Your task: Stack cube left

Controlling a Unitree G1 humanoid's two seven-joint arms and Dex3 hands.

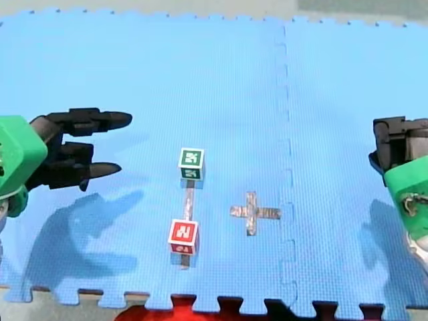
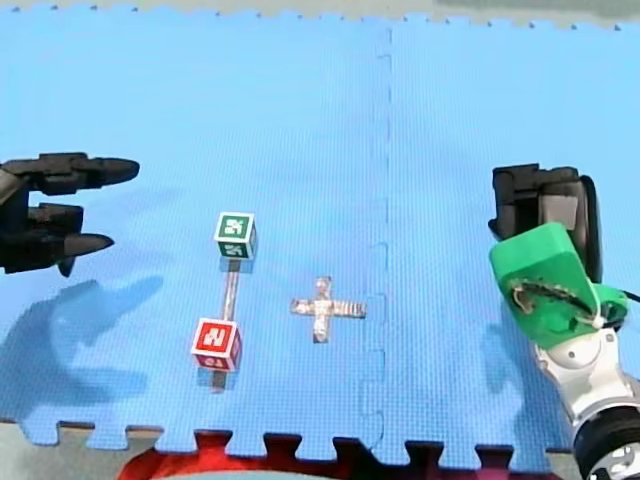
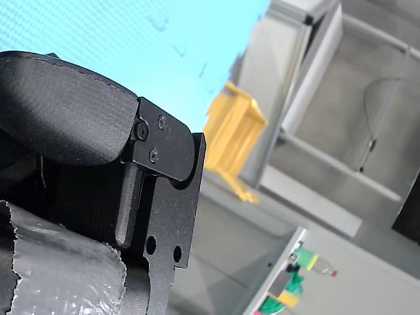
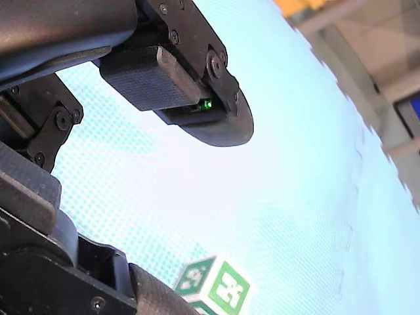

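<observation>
A green cube stands on the blue foam mat, a little left of its middle. A red cube sits nearer to me, straight in front of the green one, with a strip of silver tape running between them. My left hand hovers over the mat's left side, well left of the green cube, holding nothing. Out at the mat's right side is my right hand, far from both cubes and holding nothing too. The second wrist view shows the green cube beyond black fingers.
A silver tape cross is stuck on the mat right of the red cube. The mat's toothed front edge runs close to me, with something red below it. A yellow object lies off the mat in the first wrist view.
</observation>
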